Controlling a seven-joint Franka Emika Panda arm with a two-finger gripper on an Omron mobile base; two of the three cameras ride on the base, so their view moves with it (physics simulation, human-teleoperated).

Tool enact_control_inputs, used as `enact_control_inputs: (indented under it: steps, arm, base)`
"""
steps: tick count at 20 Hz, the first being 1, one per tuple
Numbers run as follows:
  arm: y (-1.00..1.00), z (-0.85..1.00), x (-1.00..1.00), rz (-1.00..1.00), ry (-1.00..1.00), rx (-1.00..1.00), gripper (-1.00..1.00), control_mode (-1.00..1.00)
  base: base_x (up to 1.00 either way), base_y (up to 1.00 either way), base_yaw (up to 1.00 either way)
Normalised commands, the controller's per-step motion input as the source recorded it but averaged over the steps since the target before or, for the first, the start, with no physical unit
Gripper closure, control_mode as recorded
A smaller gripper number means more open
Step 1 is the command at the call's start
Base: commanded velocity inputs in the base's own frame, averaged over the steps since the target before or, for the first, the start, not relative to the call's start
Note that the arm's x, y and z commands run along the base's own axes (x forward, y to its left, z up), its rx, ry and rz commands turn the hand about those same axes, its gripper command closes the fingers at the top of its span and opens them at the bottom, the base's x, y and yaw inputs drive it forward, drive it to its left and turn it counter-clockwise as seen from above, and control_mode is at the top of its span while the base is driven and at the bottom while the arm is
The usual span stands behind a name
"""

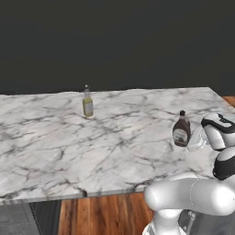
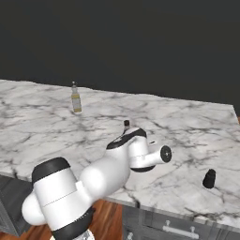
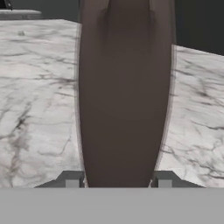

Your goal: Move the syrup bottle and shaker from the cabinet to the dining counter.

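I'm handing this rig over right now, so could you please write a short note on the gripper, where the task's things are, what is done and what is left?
Gripper: shut on the syrup bottle, one fingertip on each side of its brown body.
Syrup bottle: upright at the near right part of the dining counter; whether its base rests on the marble I cannot tell.
Shaker: standing free on the counter's right end, near the front edge.
A yellowish-green bottle stands farther back; not part of the job.
Done: both things are at the counter.
Left: release the bottle and pull the arm back.
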Motion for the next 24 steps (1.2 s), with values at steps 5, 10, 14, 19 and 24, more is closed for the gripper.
enact_control_inputs:
  steps: [5, 10, 14, 19, 24]
  arm:
    - [0.0, -0.35, 0.0, 0.0, 0.0, 0.0, 1.0, -1.0]
    - [0.0, -0.34, 0.0, 0.0, 0.0, 0.0, 1.0, -1.0]
    - [0.0, -0.32, 0.0, 0.0, 0.0, 0.0, 1.0, -1.0]
    - [0.0, -0.3, 0.0, 0.0, 0.0, 0.0, 1.0, -1.0]
    - [0.0, -0.27, -0.03, 0.0, 0.0, 0.0, 1.0, -1.0]
  base:
    - [0.0, 0.0, 0.0]
    - [0.0, 0.0, 0.0]
    - [0.0, 0.0, 0.0]
    - [0.0, 0.0, 0.0]
    - [0.0, 0.0, 0.0]
